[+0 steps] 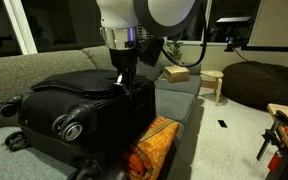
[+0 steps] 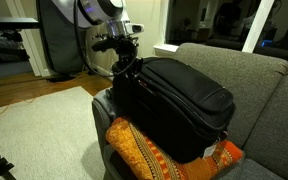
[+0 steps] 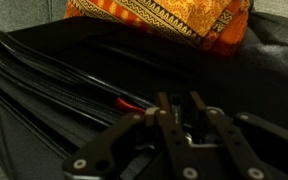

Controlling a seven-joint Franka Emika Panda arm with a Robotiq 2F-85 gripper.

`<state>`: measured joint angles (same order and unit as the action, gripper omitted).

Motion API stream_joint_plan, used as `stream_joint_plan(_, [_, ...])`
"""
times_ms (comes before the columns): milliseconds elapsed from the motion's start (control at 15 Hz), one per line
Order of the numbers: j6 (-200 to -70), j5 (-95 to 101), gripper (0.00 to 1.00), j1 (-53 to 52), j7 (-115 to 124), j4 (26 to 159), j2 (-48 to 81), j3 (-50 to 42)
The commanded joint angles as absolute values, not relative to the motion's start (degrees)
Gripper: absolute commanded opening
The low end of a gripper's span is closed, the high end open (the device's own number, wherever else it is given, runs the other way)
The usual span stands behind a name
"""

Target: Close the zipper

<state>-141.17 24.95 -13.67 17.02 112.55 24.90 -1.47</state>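
A black suitcase (image 1: pixel 79 105) lies flat on a grey couch (image 1: pixel 24 70), and it shows in both exterior views. All places below are given from the suitcase.

The zipper (image 3: pixel 74 88) is a thin dark line along the seam at the edge of the suitcase's lid. In the wrist view it leads up to the fingers.

The hand (image 1: pixel 122 82) is down on the suitcase's top edge at one corner, at the end away from the wheels (image 1: pixel 72 127). It points down at a slight slant at the seam. In the wrist view its fingers (image 3: pixel 166 108) are drawn partly together with a clear gap between them. The spot is too dark to tell whether they pinch the zipper's pull. A small reddish fleck (image 3: pixel 124 102) sits on the seam just beside the fingers.

An orange patterned folded cloth (image 2: pixel 154 155) is wedged against the suitcase's side, below the corner where the hand is. A wooden stool (image 1: pixel 213 85) stands well beyond the suitcase on the floor.
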Motion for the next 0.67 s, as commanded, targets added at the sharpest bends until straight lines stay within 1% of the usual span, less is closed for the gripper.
stream_joint_plan(0, [-142.90, 25.37, 0.03, -14.23, 19.21, 114.18, 24.06, -2.20])
stream_joint_plan(67, [-142.79, 25.62, 0.05, -14.48, 19.44, 114.36, 23.82, -2.17])
stream_joint_plan(133, [-142.70, 25.88, 0.06, -14.76, 19.60, 114.56, 23.63, -2.14])
stream_joint_plan(600, [-142.09, 29.07, 0.06, -16.69, 20.85, 115.69, 22.25, -1.77])
